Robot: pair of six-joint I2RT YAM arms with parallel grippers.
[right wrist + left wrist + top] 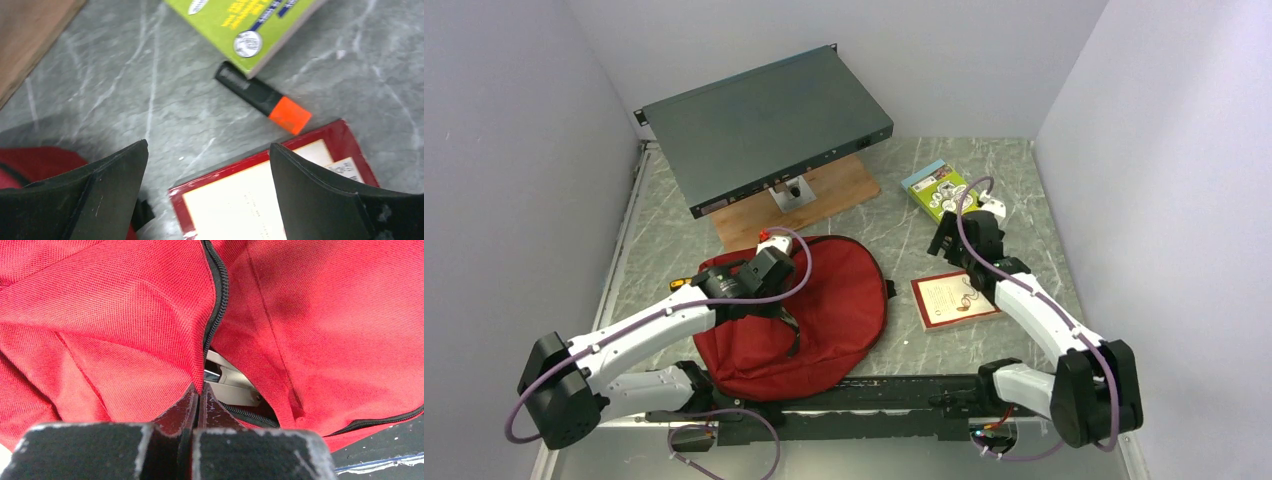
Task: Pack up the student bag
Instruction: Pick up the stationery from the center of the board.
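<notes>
Biggest first: grey marble table, and at the back a dark-grey rack unit, tilted up on a wooden board. Nearer, left of centre, the student bag, dark red, lying slumped and flat on the marble. Pinched at its opening by the left gripper, fingers pressed tight together on a fold of fabric right beside the zipper. Mouth barely parted; something pale glimpsed inside, impossible to name.

Over on the right, a red-bordered book flat on the table, apart from the bag. Beyond it, a green book. Between the two, just beside the green one, a black marker with an orange cap. Hovering over the red book's corner, the right gripper, fingers spread wide, nothing between them.

Risks from here, as a judgement:
- Thin pinch liable to slip off the fabric under a sharp lift, dropping the flap shut.
- Opening probably too narrow for a book, so likely snagging on the zip.
- Flat book hard to get under, apt to skid into the marker and send it rolling.
</notes>
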